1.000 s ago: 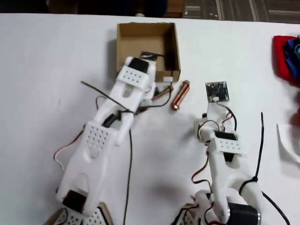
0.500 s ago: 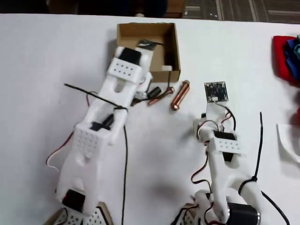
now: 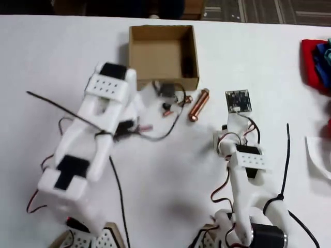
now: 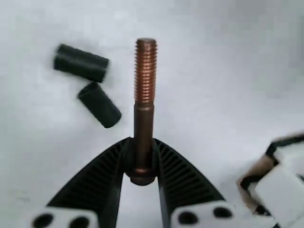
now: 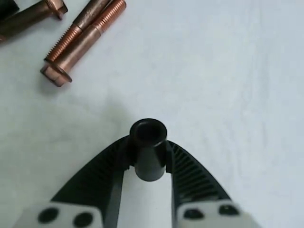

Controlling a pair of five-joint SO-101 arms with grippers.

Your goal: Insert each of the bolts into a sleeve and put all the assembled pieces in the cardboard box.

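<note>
- left gripper point(image 4: 141, 159): jaws clamped on the head end of a copper bolt point(image 4: 144, 95), threaded end pointing away from the fingers.
- two loose sleeves point(image 4: 99, 104), black, lie on the white table point(image 3: 170, 170) just beside that bolt's thread, not touching it.
- right gripper point(image 5: 148, 166): jaws closed around a black sleeve point(image 5: 148, 137), open bore facing the wrist camera.
- loose bolts point(image 5: 88, 40) lie on the table near it, two side by side.
- cardboard box point(image 3: 160, 28) sits at the far side of the table, near the loose bolts.
</note>
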